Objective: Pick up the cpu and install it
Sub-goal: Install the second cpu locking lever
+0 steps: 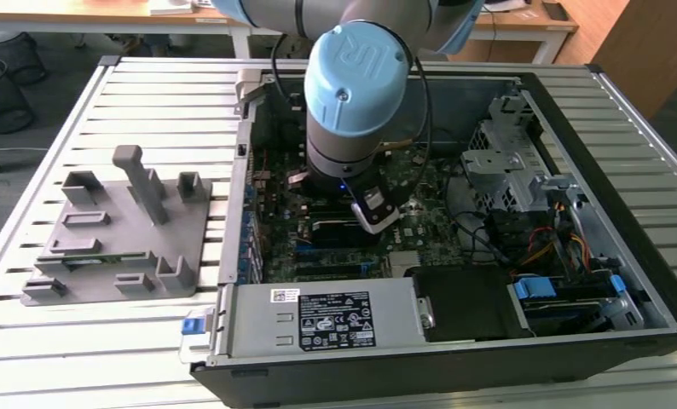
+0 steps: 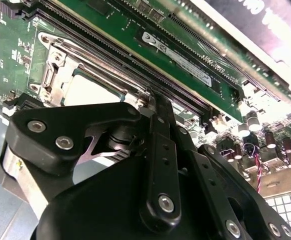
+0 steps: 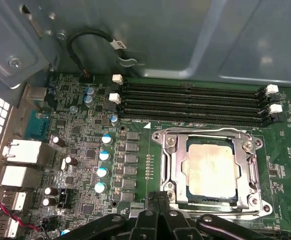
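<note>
I view the open computer case on the slatted table, with the arm reaching down into it over the motherboard. On the exterior view's left, apart from the case, stands the grey fixture.

The gripper hangs just above the edge of the CPU socket. In the first wrist view its fingers appear drawn together to a narrow tip with nothing between them; I judge them closed and empty.

The cpu lies flat inside the socket's metal frame, its silver-grey top exposed, beside the memory slots. Whether it sits fully level in its seat I cannot tell from here.

Risks, as I judge them: the fingertip is close to the socket frame, so a small sideways or downward drift could strike the frame or scrape the chip's top. If the chip is slightly skewed, any pressing could bend the contacts beneath. The capacitors beside the socket are also exposed to a careless sweep.
</note>
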`<state>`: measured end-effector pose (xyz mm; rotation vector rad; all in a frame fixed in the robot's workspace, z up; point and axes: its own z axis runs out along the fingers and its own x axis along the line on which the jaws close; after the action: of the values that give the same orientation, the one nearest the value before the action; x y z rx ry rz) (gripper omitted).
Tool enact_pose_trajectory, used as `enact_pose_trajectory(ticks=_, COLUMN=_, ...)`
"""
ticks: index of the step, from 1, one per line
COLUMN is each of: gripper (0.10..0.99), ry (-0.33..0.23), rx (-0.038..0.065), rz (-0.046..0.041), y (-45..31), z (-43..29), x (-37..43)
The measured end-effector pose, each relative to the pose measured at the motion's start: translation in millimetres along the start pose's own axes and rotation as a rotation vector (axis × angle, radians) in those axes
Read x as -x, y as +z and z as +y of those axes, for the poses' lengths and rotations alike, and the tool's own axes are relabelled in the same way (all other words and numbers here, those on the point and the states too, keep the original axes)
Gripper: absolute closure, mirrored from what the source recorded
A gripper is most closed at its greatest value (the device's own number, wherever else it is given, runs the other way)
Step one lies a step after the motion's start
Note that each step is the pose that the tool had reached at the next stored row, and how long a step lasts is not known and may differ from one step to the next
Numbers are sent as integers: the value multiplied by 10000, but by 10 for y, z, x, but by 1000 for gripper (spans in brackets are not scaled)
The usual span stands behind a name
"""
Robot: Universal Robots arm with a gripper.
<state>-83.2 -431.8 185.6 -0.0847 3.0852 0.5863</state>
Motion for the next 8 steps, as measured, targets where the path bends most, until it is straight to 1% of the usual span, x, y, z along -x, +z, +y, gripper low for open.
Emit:
enact_pose_trajectory(ticks=5, gripper=980, ry=0, rx=0, rz=0, y=-79, z=31, x=-2)
enact_pose_trajectory(ticks=8, gripper=980, ry=0, rx=-1, rz=1, y=-112, z=44, x=-3)
